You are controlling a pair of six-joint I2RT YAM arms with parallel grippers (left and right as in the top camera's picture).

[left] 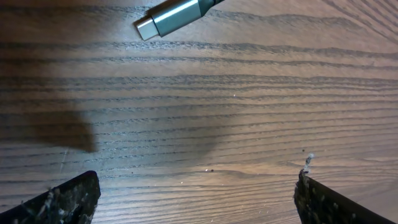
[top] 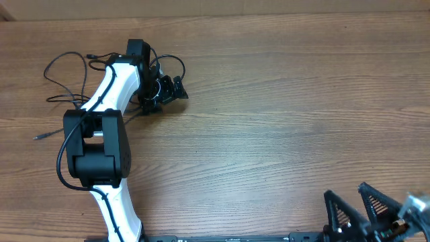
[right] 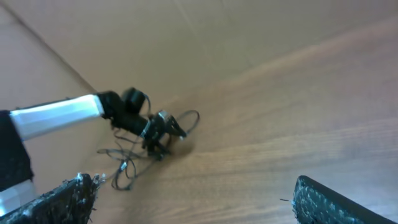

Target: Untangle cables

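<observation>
Near the bench's (top: 282, 101) far left corner, the left pincer (top: 165, 93) gapes beside the cables (top: 70, 77); the right pincer (top: 355, 205), at the near right corner, also gapes.

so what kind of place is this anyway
Probably a robotics lab or test bench rather than a home. A bare wood-grain table has a white robot arm reaching over it, with thin black cables lying loose beside it. Nothing else of the room shows.

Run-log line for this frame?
left gripper: open, empty, at cables | right gripper: open, empty, far from cables | silver plug: on table, ungrasped
</observation>
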